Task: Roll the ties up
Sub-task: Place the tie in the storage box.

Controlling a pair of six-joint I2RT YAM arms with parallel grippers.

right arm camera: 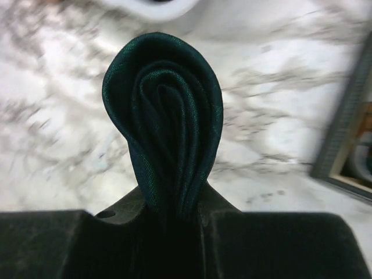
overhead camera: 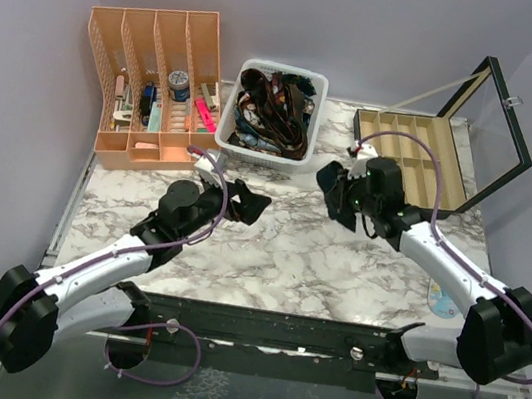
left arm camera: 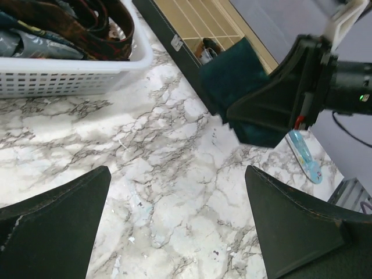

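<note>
A plain dark teal-navy tie (right arm camera: 165, 110), rolled into a tight coil, is pinched at its lower end by my right gripper (right arm camera: 174, 203), which holds it above the marble table. In the top view the right gripper (overhead camera: 331, 183) is between the white basket and the compartment box. The roll also shows in the left wrist view (left arm camera: 232, 78). My left gripper (overhead camera: 250, 203) is wide open and empty over bare marble, left of the right one; its fingers (left arm camera: 58, 221) frame the table. Several more ties (overhead camera: 272, 107) lie tangled in the basket.
The white basket (overhead camera: 237, 144) stands at the back centre. A black box with tan compartments (overhead camera: 415, 154) and a raised lid (overhead camera: 505, 126) is at the back right. An orange desk organiser (overhead camera: 158, 81) is at the back left. A small blue item (overhead camera: 444, 304) lies at the front right.
</note>
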